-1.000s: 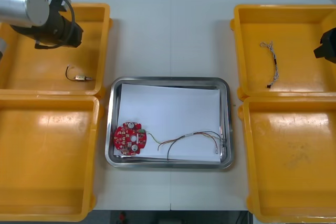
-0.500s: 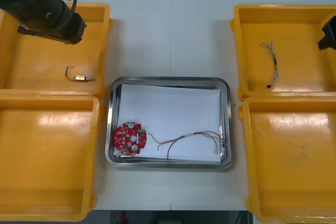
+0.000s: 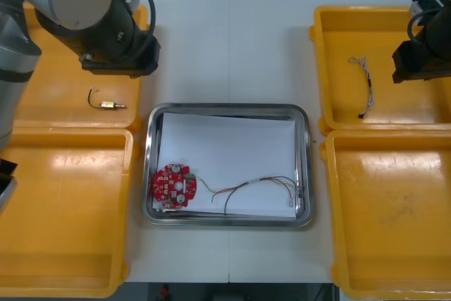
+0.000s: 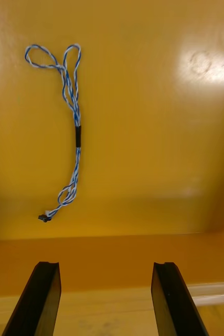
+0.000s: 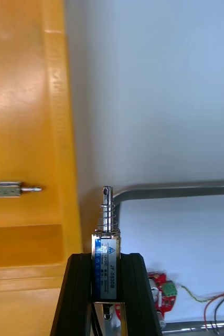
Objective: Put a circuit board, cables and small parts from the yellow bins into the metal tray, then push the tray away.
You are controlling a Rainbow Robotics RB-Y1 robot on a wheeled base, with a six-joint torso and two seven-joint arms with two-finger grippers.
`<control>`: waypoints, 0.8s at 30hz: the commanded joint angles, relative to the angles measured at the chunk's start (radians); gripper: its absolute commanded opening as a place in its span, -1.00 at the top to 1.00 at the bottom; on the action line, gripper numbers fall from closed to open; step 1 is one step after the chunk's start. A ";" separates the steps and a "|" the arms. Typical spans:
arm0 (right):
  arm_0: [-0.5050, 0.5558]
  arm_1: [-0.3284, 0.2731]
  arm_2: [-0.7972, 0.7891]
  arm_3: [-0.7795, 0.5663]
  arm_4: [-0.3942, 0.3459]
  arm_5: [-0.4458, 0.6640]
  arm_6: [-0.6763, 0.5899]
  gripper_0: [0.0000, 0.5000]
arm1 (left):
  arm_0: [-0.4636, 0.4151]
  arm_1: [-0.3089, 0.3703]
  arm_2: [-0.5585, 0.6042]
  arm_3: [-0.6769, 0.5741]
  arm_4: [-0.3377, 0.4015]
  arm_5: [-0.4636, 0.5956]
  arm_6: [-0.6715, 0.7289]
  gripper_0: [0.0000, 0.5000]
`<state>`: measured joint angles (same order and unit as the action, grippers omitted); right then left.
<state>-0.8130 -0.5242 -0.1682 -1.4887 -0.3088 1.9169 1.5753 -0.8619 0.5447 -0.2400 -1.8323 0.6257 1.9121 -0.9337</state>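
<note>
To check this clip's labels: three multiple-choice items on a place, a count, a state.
1. The twisted blue and white cable lies in: A far left bin; B far right bin; C near right bin.
2. Round red circuit boards in the metal tray: A none; B one; C two.
3. Left gripper: A open; B shut on nothing; C shut on a small metal part.
B, on that bin's floor. B, one, near left corner. C, the part stands between its fingers, by the tray's far left corner.

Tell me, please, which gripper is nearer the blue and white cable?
Right. The right gripper hangs open beside the twisted blue and white cable in its yellow bin; the left gripper, shut on a small metal part, is across the table near the metal tray.
</note>
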 commanded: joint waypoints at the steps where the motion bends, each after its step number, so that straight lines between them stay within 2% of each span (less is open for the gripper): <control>1: -0.044 0.027 -0.010 0.034 0.010 -0.026 -0.046 -1.00 | 0.043 -0.057 -0.059 -0.064 -0.043 0.008 -0.007 0.99; 6: -0.051 0.033 -0.017 0.071 -0.001 -0.078 -0.061 -1.00 | 0.104 -0.069 -0.137 -0.078 -0.101 -0.015 0.006 0.99; 13: -0.103 0.032 -0.019 0.160 -0.004 -0.144 -0.092 -1.00 | 0.182 -0.069 -0.246 -0.076 -0.198 -0.146 0.024 1.00; 24: -0.138 0.050 -0.020 0.334 -0.006 -0.299 -0.143 -1.00 | 0.221 -0.069 -0.332 -0.050 -0.244 -0.269 0.073 0.99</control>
<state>-0.9037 -0.4914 -0.1687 -1.1788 -0.3100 1.6526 1.4792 -0.6588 0.4913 -0.5389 -1.8737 0.4044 1.6850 -0.9331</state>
